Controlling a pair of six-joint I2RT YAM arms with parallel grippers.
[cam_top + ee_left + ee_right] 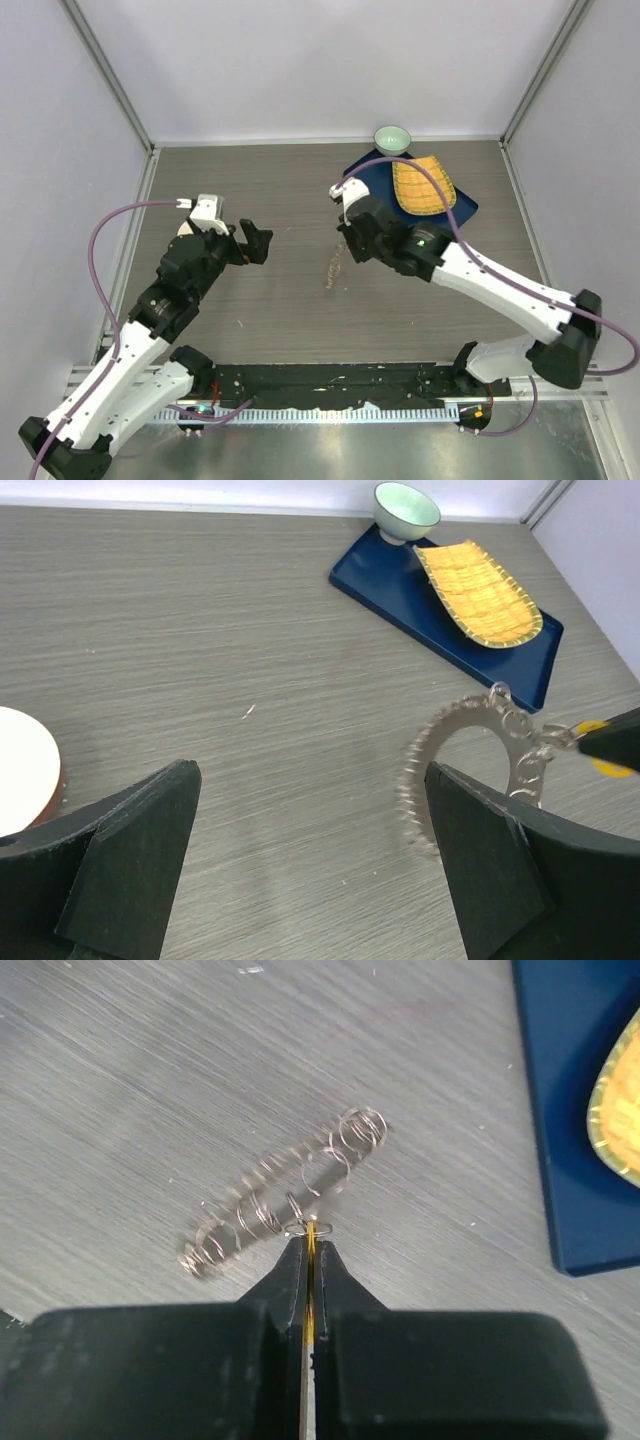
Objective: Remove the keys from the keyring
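Note:
The keyring (452,742), a thin metal ring fringed with small wire rings (411,798), hangs on edge well above the table and is blurred. It also shows in the top view (334,270) and in the right wrist view (270,1205). My right gripper (308,1232) is shut on a thin yellow tag joined to the keyring by a small ring; its tip shows in the left wrist view (610,748). My left gripper (310,860) is open and empty, high over the table, just left of the keyring, its right finger (490,860) next to the wire rings.
A blue tray (375,180) at the back right carries a yellow woven mat (422,186). A small green bowl (392,138) stands behind it. A white dish (20,770) lies on the table by my left gripper's left finger.

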